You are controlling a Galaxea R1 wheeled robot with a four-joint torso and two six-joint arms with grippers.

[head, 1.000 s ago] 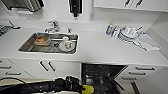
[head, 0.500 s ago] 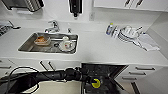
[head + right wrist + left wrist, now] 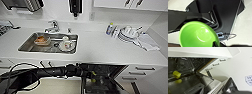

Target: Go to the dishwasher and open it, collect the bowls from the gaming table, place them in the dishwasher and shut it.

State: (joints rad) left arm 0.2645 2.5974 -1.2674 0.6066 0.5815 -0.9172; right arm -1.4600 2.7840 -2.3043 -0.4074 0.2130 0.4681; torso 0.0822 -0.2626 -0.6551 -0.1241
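Observation:
The dishwasher [image 3: 110,75] stands open under the white counter, its door lowered and its dark inside showing. My left arm [image 3: 57,72] comes in from the left and ends at the opening. In the left wrist view the steel inner door [image 3: 193,83] lies close below, a small yellow piece [image 3: 176,73] rests inside, and a dark finger [image 3: 228,84] hangs by the door's edge. A bright green bowl [image 3: 198,35] looms large in the right wrist view, with my right gripper [image 3: 215,44] shut on its rim. The gaming table is out of view.
A steel sink [image 3: 27,46] holds dirty dishes below a tap [image 3: 52,26]. Stacked plates [image 3: 127,33], a bottle [image 3: 109,28] and a cloth [image 3: 148,42] sit on the counter to the right. White drawers [image 3: 140,72] flank the dishwasher.
My left arm has shifted a little at the dishwasher opening. The counter and sink stay where they were.

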